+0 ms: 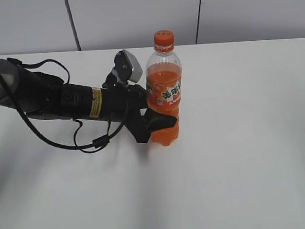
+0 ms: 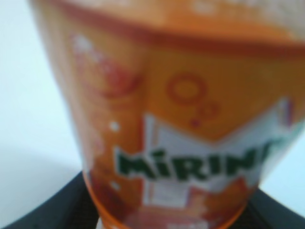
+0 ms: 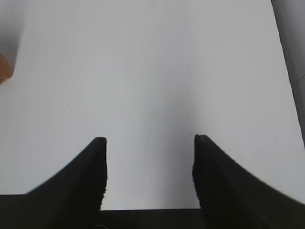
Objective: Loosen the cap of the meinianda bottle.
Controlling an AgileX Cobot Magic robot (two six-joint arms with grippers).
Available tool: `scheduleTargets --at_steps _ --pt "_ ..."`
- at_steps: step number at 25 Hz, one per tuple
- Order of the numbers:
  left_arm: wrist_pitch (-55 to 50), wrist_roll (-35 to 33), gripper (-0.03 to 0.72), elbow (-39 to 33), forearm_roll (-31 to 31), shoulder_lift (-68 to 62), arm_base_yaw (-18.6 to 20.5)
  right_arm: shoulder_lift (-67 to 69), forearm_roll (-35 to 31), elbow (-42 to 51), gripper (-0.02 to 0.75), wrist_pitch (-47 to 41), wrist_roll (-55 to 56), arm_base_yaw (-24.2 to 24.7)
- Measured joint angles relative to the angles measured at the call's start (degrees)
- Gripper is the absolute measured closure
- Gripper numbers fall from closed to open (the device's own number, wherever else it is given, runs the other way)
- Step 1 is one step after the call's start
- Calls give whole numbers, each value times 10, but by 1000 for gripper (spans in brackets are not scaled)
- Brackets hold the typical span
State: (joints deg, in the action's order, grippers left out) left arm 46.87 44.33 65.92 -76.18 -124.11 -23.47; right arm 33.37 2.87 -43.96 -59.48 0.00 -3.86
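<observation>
Left jaws point(image 1: 161, 123) pinch the upright meinianda bottle point(image 1: 164, 98) low on its body, arm reaching level from the left. Right jaws point(image 3: 148, 164) hang spread over bare white tabletop point(image 1: 248, 139). The cap point(image 1: 163, 40) sits on top, with clear room around.

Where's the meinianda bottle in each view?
Exterior: meinianda bottle upright just right of centre, left gripper clamped on its lower body.
Left wrist: its label fills the frame, blurred.
Right wrist: only an orange sliver at the left edge, probably the bottle; right gripper open.
Shared landmark: white table.

Even bright light; blurred left-wrist close-up.
</observation>
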Motion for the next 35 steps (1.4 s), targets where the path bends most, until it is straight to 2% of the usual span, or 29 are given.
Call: scheduleTargets --at_steps 21,24,29,35 --pt "1 1 274 0 0 0 0 369 -6 -274 322 -99 0 0" --pt "1 1 274 0 0 0 0 409 -34 -321 346 -100 0 0" --pt "1 1 274 0 0 0 0 462 -122 -382 363 -100 -10 0" --pt "2 1 274 0 0 0 0 506 -202 -418 378 -101 -25 -4"
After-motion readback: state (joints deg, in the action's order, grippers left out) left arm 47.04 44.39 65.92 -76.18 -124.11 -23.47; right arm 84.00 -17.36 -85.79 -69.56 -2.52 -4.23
